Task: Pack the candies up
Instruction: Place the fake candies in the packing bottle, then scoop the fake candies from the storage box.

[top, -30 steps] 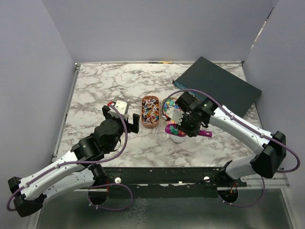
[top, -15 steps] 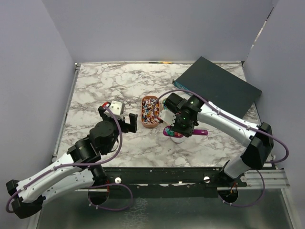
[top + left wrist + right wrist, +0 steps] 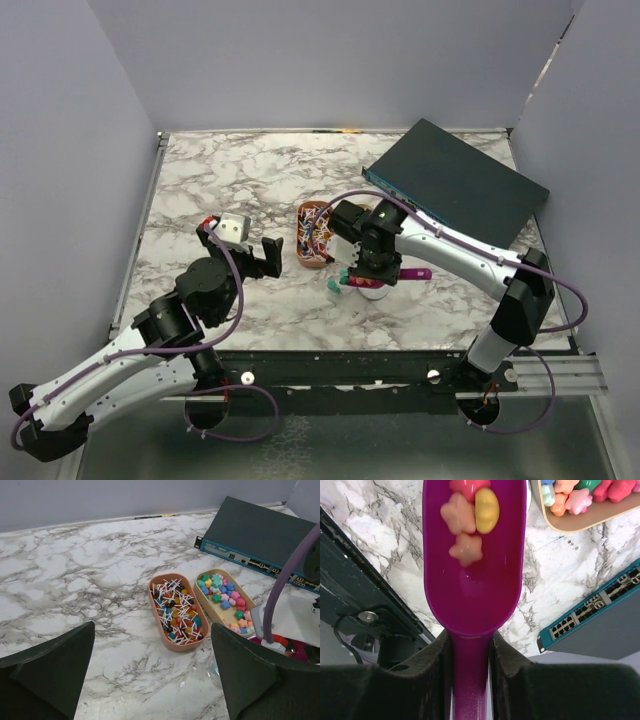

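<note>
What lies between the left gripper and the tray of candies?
A terracotta oval tray of tangled colourful pieces. The left wrist view shows it beside the beige tray of candies; the top view puts it right of the left gripper.

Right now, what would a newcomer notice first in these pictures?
The purple scoop, clamped in the right gripper near the middle of the table, carries a few candies. Just behind it, a tan tray holds more of them, next to a peach tray of colourful bits with white sticks. A dark network box lies at the back right.
</note>
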Tool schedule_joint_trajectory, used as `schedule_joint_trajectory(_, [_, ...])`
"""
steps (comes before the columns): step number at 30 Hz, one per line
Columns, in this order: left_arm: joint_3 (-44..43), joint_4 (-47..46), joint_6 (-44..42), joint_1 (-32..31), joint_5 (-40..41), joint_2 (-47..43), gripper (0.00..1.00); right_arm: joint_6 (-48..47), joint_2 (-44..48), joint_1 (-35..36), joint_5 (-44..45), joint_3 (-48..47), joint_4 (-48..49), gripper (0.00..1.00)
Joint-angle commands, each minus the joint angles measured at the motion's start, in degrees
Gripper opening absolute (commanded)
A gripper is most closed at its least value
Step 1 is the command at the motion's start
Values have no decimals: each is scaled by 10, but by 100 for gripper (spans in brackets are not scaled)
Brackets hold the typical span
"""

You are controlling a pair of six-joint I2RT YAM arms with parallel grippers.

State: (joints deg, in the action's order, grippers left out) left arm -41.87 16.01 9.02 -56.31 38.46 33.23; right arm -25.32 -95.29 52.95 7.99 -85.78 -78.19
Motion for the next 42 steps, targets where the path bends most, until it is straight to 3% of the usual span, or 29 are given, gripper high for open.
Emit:
schedule_joint_trajectory(1, [2,6,3,3,17,-9,99,5,-17,19,37,-26,-28,1])
schedule_joint_trajectory(12, [3,6,4,4,22,-11,99,2,-23,33,114,-23,-33,1])
schedule_joint_trajectory(18, [2,7,3,7,27,-11,99,-2,-11,37,99,-25,-22,1])
schedule_joint_trajectory(32, [5,8,14,9,-5,-2,99,23,148,36,11,98,154,1])
schedule_joint_trajectory(42, [5,-20,27,9,-148,45,99,6,304,36,-65,235,340,1])
